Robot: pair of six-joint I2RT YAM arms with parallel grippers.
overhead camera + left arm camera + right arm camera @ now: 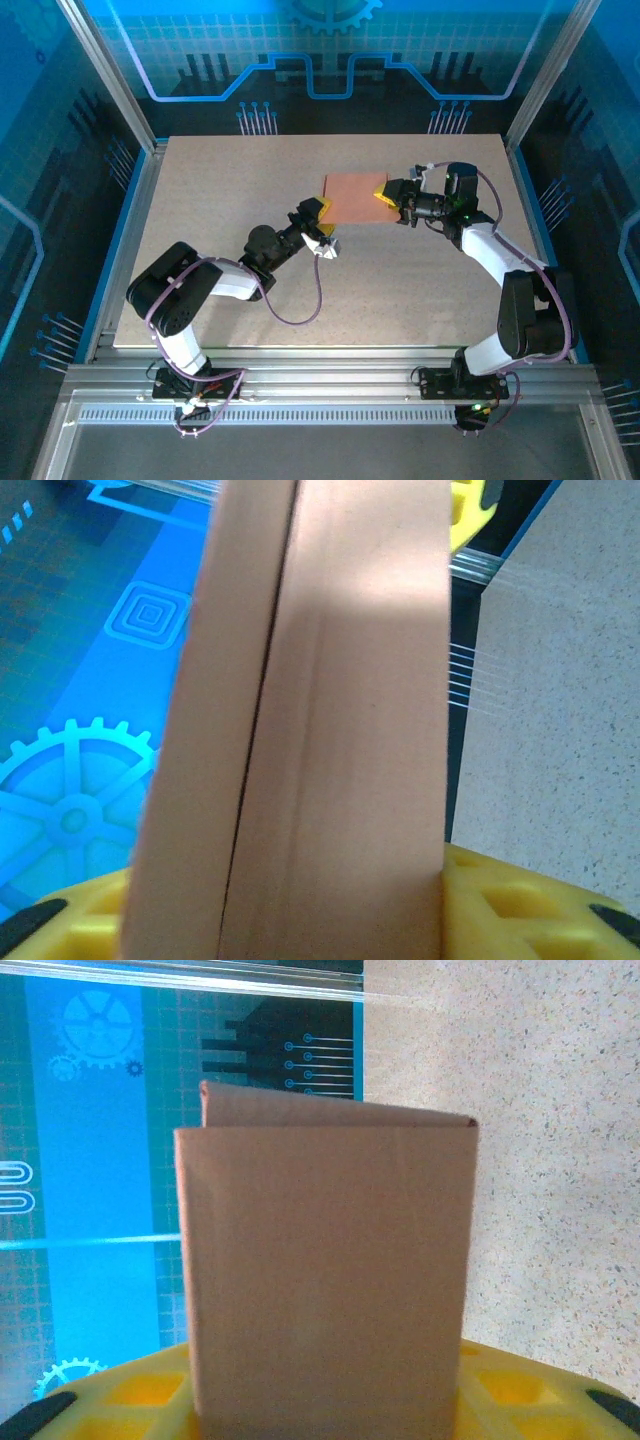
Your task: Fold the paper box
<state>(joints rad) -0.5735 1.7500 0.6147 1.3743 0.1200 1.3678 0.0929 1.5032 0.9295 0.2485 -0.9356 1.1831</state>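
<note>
Mid-fold: box (350, 198) is clamped on its right by right gripper (388, 192); grip of left gripper (318, 212) cannot be told; firm closure is needed next.

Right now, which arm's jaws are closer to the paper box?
A tie: both reach it. The left arm has its jaws at the near-left corner of the paper box; the right arm, at its right edge.

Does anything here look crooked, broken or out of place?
Nothing spilled or torn. The box looks uneven: in the right wrist view a back layer pokes up, tilted, above the front panel's top edge; in the left wrist view a dark slanted gap runs between two panels. Likely half-folded, not damaged.
</note>
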